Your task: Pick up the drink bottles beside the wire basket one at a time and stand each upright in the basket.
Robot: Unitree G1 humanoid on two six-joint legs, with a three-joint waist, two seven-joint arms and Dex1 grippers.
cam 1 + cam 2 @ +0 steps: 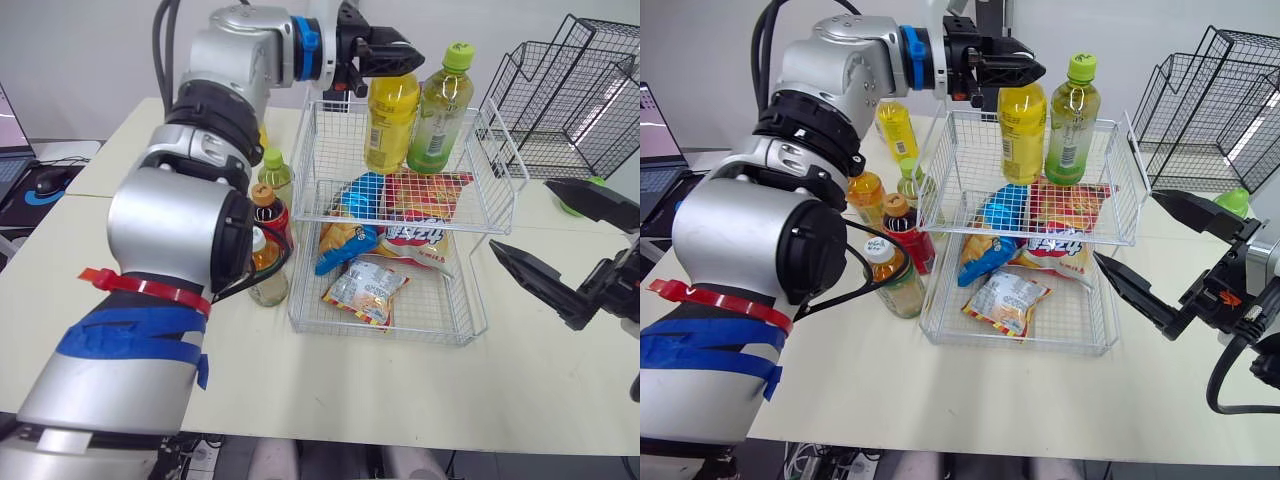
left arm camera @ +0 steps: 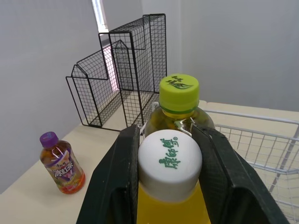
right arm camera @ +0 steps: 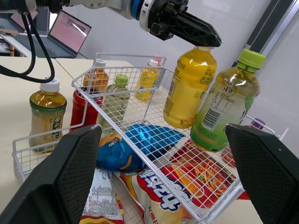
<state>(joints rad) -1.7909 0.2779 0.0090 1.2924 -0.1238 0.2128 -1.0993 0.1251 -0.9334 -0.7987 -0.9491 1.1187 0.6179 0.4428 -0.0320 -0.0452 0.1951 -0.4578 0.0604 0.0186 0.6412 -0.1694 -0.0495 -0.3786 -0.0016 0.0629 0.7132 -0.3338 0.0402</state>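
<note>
My left gripper [image 1: 398, 57] is shut on the white cap [image 2: 170, 158] of a yellow drink bottle [image 1: 390, 120]. The bottle hangs slightly tilted inside the upper tier of the white wire basket [image 1: 500, 170]. I cannot tell whether its base rests on the mesh. A green-capped tea bottle [image 1: 440, 112] stands upright right beside it in that tier. Several more bottles stand on the table left of the basket, among them a green-capped one [image 1: 275, 172], a red one [image 1: 272, 212] and a white-capped tea [image 1: 266, 272]. My right gripper [image 1: 518, 214] stands open and empty, just right of the basket.
Snack bags [image 1: 395, 240] fill the basket's lower tier and lie under the upper mesh. A black wire rack [image 1: 570, 90] stands at the back right, with a purple-capped bottle [image 2: 60, 163] near it. A laptop [image 1: 655, 140] and a mouse [image 1: 45, 180] sit far left.
</note>
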